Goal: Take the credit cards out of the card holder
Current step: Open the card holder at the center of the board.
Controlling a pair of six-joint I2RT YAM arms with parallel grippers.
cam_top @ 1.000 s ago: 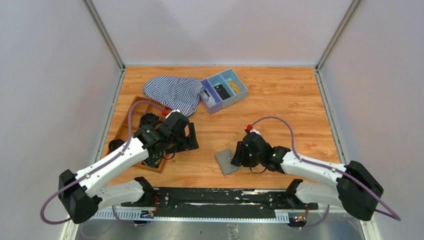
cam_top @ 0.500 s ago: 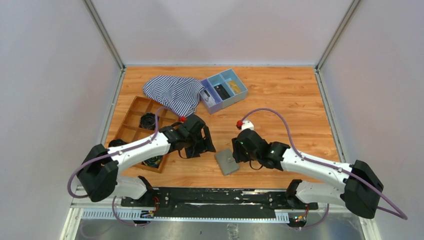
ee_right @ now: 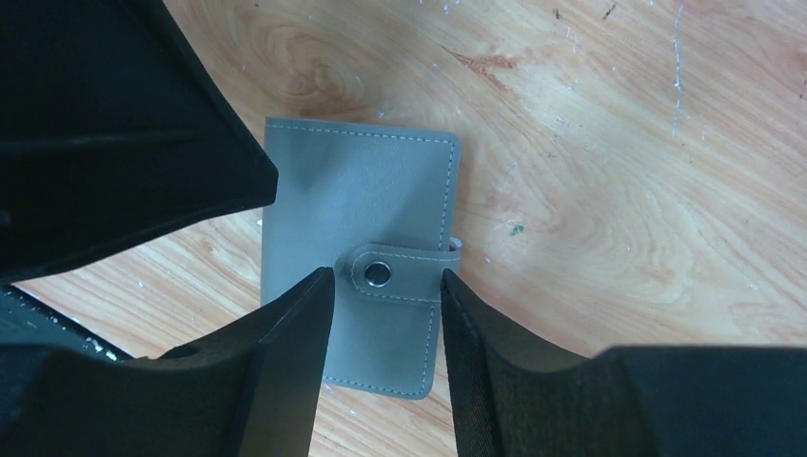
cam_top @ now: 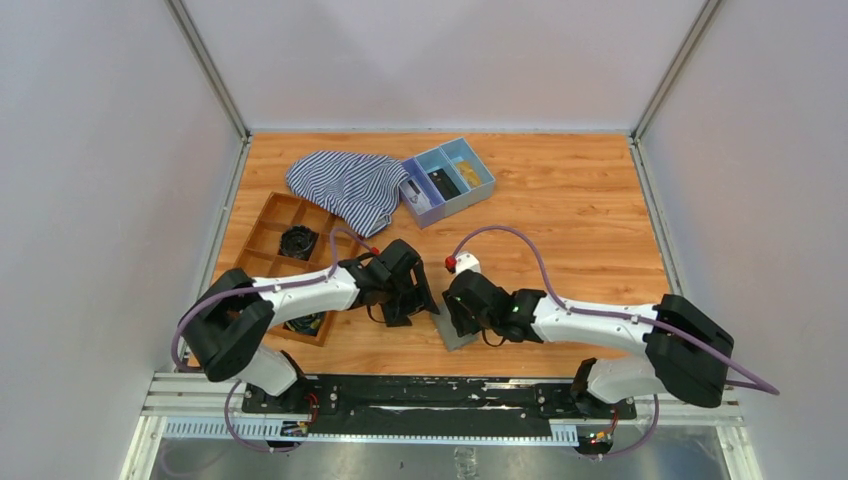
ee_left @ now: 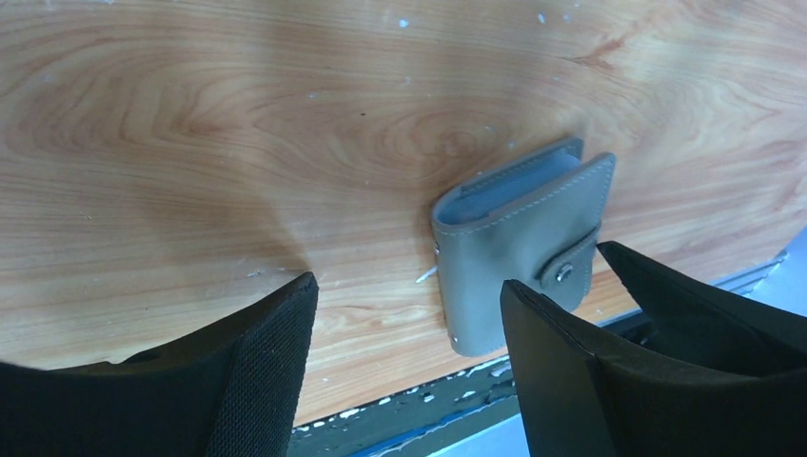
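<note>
The card holder [ee_right: 357, 190] is a grey wallet lying flat and closed on the wood near the table's front edge, its strap snapped shut; it also shows as the card holder [ee_left: 514, 248] and, mostly covered, the card holder [cam_top: 455, 335]. The credit cards are hidden inside it. My right gripper [ee_right: 385, 276] hovers open right over it, fingers either side of the snap stud [ee_right: 379, 273]. My left gripper [ee_left: 407, 286] stands open just left of the wallet, its right finger [ee_left: 571, 362] overlapping the wallet's lower corner. In the top view the left gripper [cam_top: 415, 300] and right gripper [cam_top: 460, 312] nearly meet.
A wooden compartment box [cam_top: 262, 235] sits at the left under my left arm. A striped cloth [cam_top: 345, 188] and a blue three-part tray [cam_top: 448, 180] lie at the back. The black rail [cam_top: 430, 390] runs along the front edge just below the wallet.
My left gripper has swung right from the wooden box to the wallet's left side, narrowing a little. My right gripper has slid left over the wallet and opened wider.
</note>
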